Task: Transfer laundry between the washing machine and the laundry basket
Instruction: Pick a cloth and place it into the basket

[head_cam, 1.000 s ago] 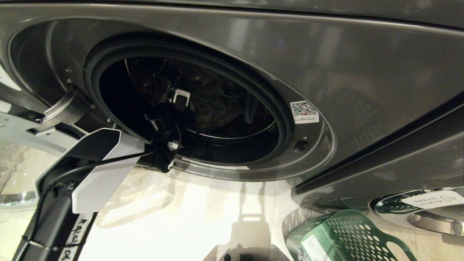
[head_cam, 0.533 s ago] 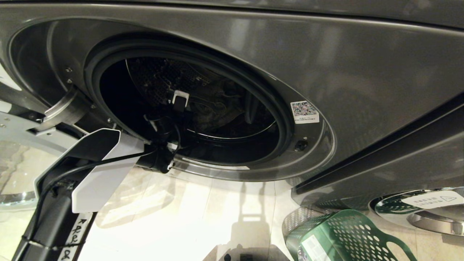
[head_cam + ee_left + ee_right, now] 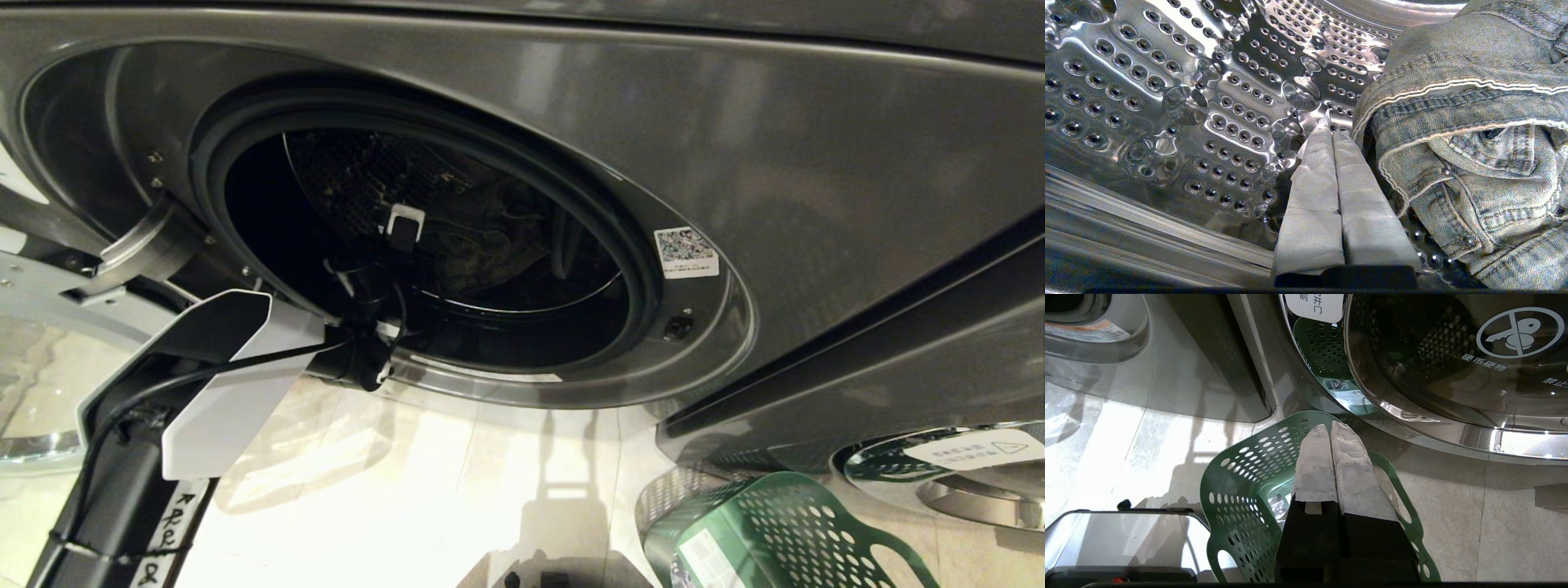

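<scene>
Inside the grey front-loading washing machine point(image 3: 571, 122), the black left arm point(image 3: 367, 286) blocks part of the dark drum opening, and the crumpled fabric behind it is too dim in the head view to identify. The left wrist view cuts off the faded blue denim jacket point(image 3: 1474, 122) at the frame's edge, so its full extent cannot be told. The perforated green plastic laundry basket point(image 3: 775, 531) is cropped by the head view's lower border; in the right wrist view the right gripper point(image 3: 1331, 430) covers its middle, hiding the contents. Print on the small white sticker point(image 3: 686, 253) beside the door seal is too small to read.
</scene>
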